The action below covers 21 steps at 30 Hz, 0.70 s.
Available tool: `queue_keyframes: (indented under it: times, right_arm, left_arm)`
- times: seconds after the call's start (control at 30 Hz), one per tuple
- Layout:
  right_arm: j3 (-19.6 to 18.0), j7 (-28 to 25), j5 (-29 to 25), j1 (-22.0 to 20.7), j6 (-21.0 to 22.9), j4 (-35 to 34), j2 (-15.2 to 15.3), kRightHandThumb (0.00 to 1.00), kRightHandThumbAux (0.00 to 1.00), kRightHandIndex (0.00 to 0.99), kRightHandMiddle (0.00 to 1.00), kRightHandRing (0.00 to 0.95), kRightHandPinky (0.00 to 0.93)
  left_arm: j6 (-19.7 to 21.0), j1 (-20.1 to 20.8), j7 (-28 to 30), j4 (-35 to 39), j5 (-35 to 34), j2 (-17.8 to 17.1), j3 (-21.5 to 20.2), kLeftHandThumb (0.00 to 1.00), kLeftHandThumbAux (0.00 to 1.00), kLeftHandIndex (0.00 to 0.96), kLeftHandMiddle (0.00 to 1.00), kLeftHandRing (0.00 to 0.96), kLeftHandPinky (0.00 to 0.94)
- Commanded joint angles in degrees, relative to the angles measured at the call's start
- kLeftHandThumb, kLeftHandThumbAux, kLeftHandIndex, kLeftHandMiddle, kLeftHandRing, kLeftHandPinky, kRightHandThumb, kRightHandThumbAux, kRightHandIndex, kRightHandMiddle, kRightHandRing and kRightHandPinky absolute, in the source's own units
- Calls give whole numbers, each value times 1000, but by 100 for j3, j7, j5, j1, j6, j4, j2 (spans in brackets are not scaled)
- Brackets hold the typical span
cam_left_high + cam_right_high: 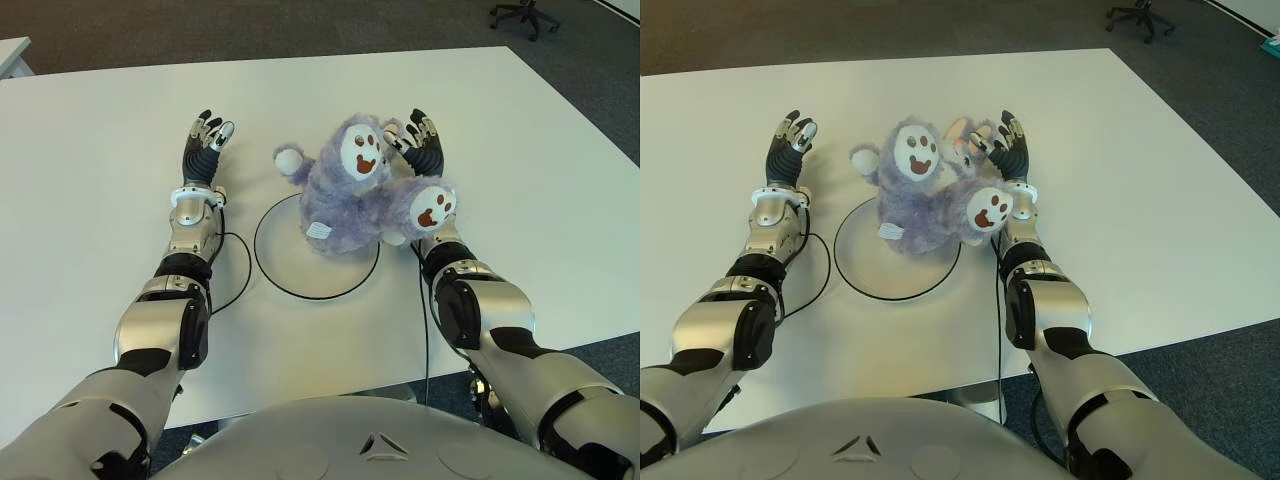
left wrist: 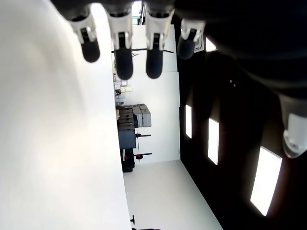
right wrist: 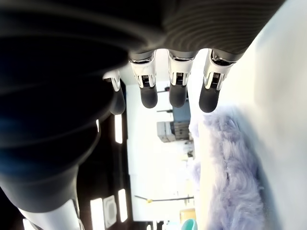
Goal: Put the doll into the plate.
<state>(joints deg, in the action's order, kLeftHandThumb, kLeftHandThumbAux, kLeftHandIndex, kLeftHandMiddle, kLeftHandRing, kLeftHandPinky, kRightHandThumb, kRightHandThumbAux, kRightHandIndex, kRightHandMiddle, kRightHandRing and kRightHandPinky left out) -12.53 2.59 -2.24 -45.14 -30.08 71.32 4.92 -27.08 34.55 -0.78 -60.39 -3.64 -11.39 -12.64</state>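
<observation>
A fluffy purple doll with white paws and brown paw prints lies only partly over the flat white plate, which has a thin black rim. One paw sticks out over the plate's right edge toward my right wrist. My right hand is just right of the doll's upper part, fingers straight and spread, holding nothing; purple fur shows beside them. My left hand shows left of the plate, apart from the doll, fingers extended and empty.
The white table spreads wide around both arms. Black cables run along each forearm by the plate's sides. A dark floor and an office chair lie beyond the far edge. The table's near edge is close to my torso.
</observation>
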Motion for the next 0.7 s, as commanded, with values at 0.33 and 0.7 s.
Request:
queue_keyframes:
  times: [0.33,0.7]
  right_arm:
    - [-14,13,14,597,341,340,-91,117,779,93,55,50,95]
    - [-31,-49,-7,600,344,340,-91,135,787,89,55,49,93]
  left_arm:
    - [102,-362,-39,-365,-72,252,-27,0,439,26,178,147,64]
    - [129,-392,-43,-423,-97,270,-52,0,446,29,182,145,46]
